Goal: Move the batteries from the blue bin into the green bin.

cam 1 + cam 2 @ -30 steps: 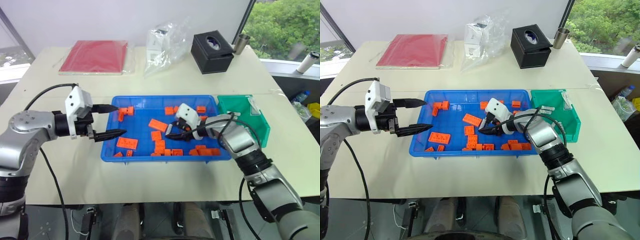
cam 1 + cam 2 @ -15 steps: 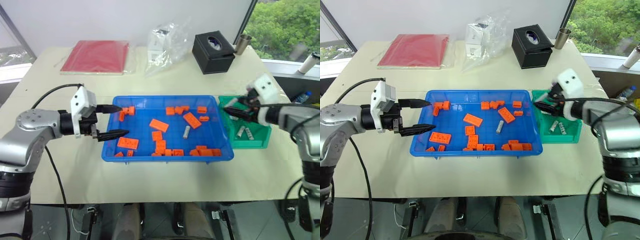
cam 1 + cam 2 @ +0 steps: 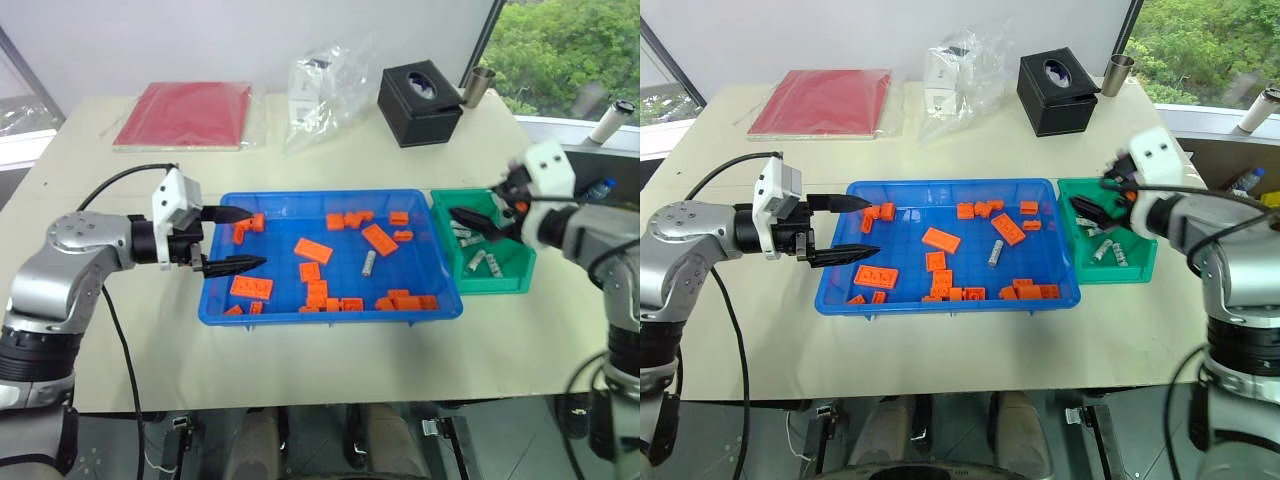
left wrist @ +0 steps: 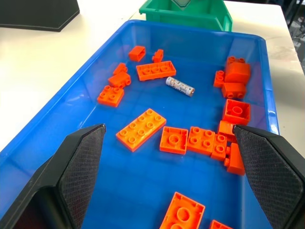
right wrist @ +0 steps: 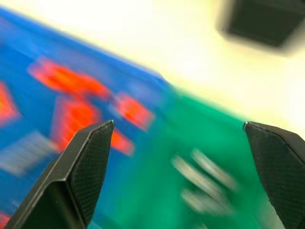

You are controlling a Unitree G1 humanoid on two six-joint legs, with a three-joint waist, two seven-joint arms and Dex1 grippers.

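No text, label, brand, number or sign is legible to you here. The battery lying in the blue bin carries small dark print on its wrap, too fine to make out. The clear plastic bag in the upper centre of the frame holds a white box with dark markings, also unreadable. The black tissue box and the red folder on the table show no lettering.
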